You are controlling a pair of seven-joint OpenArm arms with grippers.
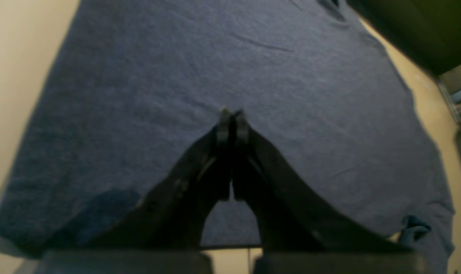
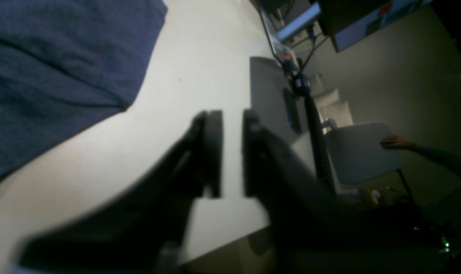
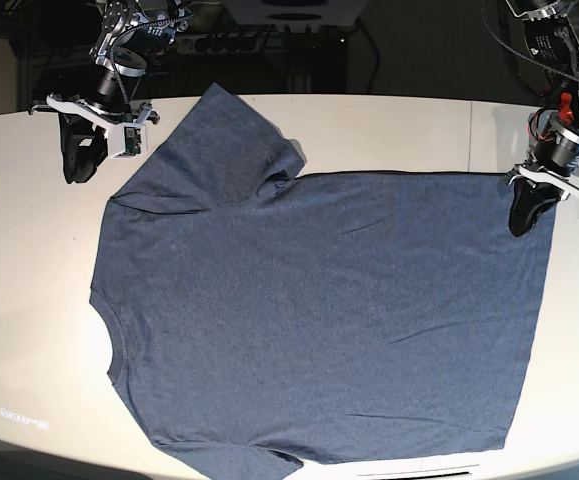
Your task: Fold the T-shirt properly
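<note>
T-shirt [image 3: 319, 320]: lies flat across the table [image 3: 29, 300].
My left gripper [image 1: 232, 114]: closed, empty, above the shirt's hem corner.
My right gripper [image 2: 232, 152]: slightly parted, empty, over bare table.

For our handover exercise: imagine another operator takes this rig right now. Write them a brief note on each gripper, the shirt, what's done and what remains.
Left gripper: shut, empty, tips over the hem end of the large slate-blue heathered cotton T-shirt.
Right gripper: jaws slightly apart, empty, over the bare cream table beside a sleeve.
T-shirt: spread flat, collar toward the right arm's side, hem toward the left arm's.
Done: laid out.
Left: every fold.
</note>
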